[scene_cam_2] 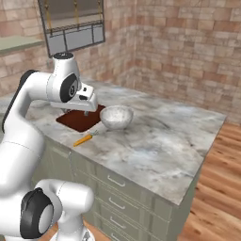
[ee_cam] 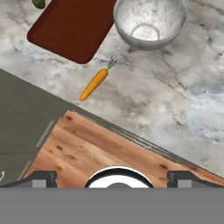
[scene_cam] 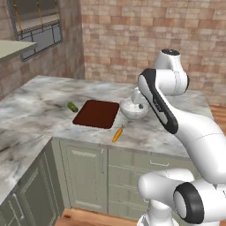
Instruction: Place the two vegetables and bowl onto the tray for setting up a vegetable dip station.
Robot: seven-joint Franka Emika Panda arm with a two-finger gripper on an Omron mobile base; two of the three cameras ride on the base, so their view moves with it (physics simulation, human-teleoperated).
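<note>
The tray lies flat on the marble counter, near its front edge and roughly midway along it, with nothing on it. Its dark reddish-brown face shows bare in the hand view, and in the right base view part of it is hidden behind the arm's hand.

The cucumber rests on the counter just off the tray's far left corner, apart from the rim; in the hand view only its dark green end peeks in at the top edge beside the tray's corner.

The bowl stands upright on the counter just beside the tray's right long side, nearer the far corner. Its speckled pale inside faces up in the hand view and in the right base view. Whether its wall touches the tray's rim I cannot tell.

The carrot lies on the counter close to the front edge, off the tray's near right corner and in front of the bowl, touching neither. Its green tip points toward the bowl, its orange point toward the counter's edge.

The gripper hangs above the counter, near the tray's right side and the bowl, its two dark fingertips spread wide with nothing between them. It is apart from all four things.
</note>
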